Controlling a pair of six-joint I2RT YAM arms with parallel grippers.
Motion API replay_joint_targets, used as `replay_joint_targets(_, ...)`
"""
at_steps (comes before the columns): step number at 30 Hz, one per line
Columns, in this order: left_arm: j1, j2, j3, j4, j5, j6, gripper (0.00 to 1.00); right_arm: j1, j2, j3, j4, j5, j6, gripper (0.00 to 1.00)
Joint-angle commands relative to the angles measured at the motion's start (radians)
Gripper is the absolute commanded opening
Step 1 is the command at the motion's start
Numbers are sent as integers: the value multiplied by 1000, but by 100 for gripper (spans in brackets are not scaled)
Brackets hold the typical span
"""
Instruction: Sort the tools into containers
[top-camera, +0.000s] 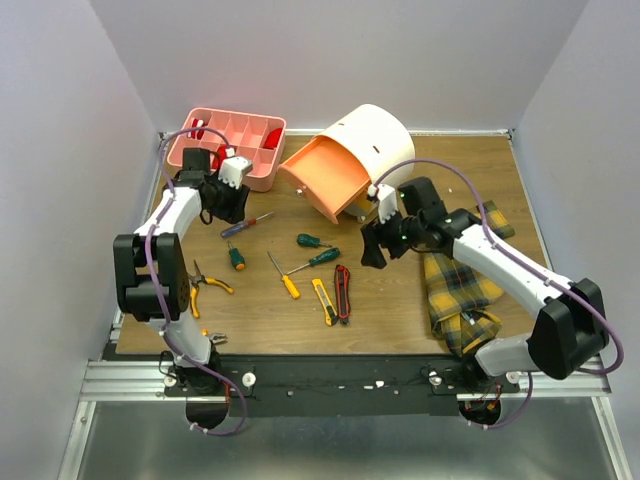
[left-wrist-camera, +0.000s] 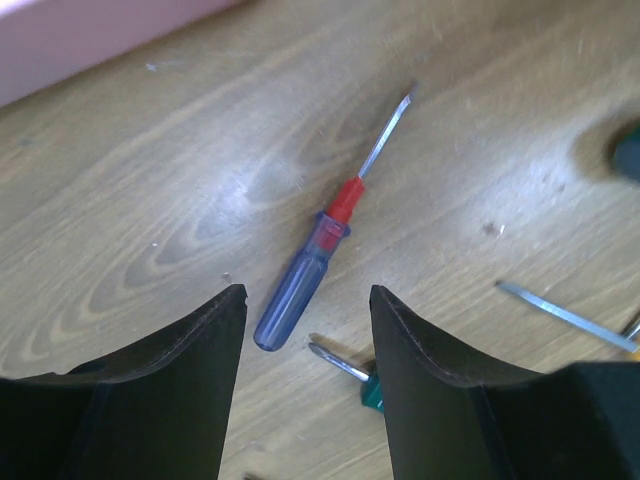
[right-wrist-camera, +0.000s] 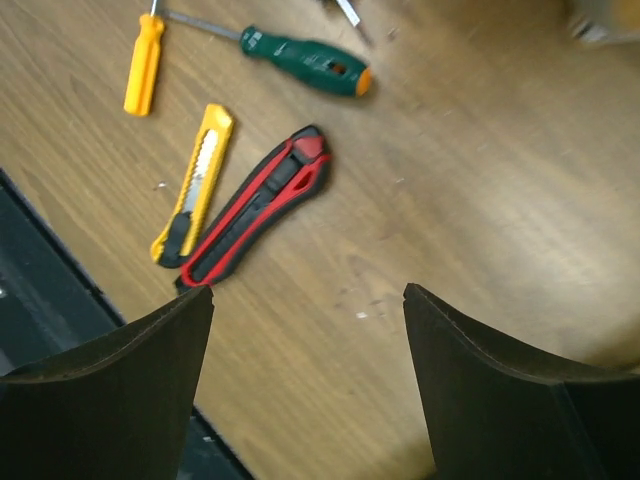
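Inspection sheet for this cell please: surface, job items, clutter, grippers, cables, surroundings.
Surface: wooden table, tools scattered mid-left.
Job's things: pink tray back left; drawer unit beside it, orange drawer pulled out; blue-handled screwdriver, green screwdriver, yellow screwdriver, yellow knife, red knife, pliers loose.
Clutter: plaid cloth at the right.
Grippers: left gripper open over the blue-handled screwdriver; right gripper open, empty, near the red knife.
Cables: purple cable along each arm.
Surroundings: plain walls, metal rail.

Containers at the back, tools in front on the table (top-camera: 400, 322).
The tray (top-camera: 250, 184) sits back-left, the drawer unit (top-camera: 375, 135) right of it; screwdrivers (top-camera: 322, 257) and knives (top-camera: 342, 292) lie mid-table, pliers (top-camera: 205, 283) left, cloth (top-camera: 455, 290) right.
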Motion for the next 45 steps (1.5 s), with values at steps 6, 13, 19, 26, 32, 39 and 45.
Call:
replay_joint_targets(6, -4, -216, -77, 224, -216, -410, 64, 80, 75, -61, -17, 253, 433, 85)
replay_joint_targets(13, -2, -348, -188, 258, -457, -536, 66, 321, 97, -70, 95, 365, 594, 87)
replay_joint_targets(19, -4, -425, -246, 266, -459, -562, 67, 358, 180, -64, 44, 461, 695, 87)
replay_joint_targets(26, -1, -506, -280, 255, -486, -541, 68, 386, 275, -38, 61, 489, 760, 84)
replay_joint_targets(32, 1, -563, -335, 277, -480, -553, 68, 415, 362, 14, 69, 526, 772, 75)
replay_joint_targets(39, 5, -615, -354, 263, -472, -553, 69, 433, 427, -45, 32, 543, 763, 52)
replay_joint_targets(45, 5, -641, -360, 263, -445, -581, 69, 432, 326, -124, 28, 538, 653, 31)
